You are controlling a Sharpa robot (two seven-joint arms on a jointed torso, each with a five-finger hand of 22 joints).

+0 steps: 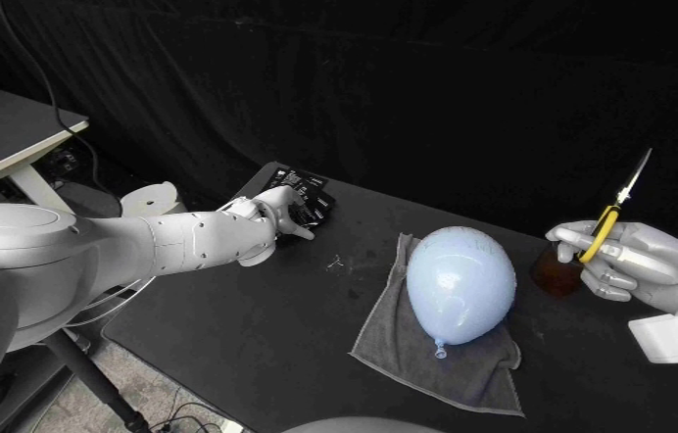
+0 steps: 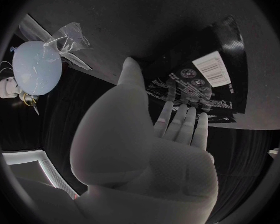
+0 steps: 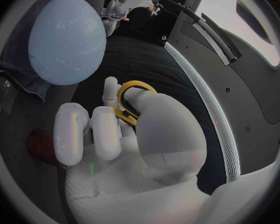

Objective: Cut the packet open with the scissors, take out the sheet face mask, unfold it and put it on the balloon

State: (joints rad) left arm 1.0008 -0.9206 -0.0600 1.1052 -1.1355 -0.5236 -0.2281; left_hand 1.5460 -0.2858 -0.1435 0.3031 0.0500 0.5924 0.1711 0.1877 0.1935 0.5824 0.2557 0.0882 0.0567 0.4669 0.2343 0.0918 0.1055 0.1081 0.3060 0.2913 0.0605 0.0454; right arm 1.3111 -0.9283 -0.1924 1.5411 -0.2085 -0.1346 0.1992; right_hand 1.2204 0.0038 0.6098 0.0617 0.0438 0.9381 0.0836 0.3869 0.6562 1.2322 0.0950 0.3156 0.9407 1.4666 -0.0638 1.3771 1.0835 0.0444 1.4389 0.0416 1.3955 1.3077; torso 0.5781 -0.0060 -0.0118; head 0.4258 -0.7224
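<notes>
Left hand (image 1: 278,213) lies flat-fingered on packet (image 1: 314,188), upper left-centre; right hand (image 1: 629,262) grips scissors (image 1: 613,215), blades up, far right, well apart.

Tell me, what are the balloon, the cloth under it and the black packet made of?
Balloon: likely latex, pale blue, smooth, faint sheen, knotted neck. Cloth: grey fabric, matte, soft folds. Packet: probably plastic film, black, glossy, printed white.

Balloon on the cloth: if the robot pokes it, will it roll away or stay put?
The balloon looks round and air-filled, so it is probably very light and apt to roll or wobble at a nudge. The grey cloth under it may slow that a little.
</notes>
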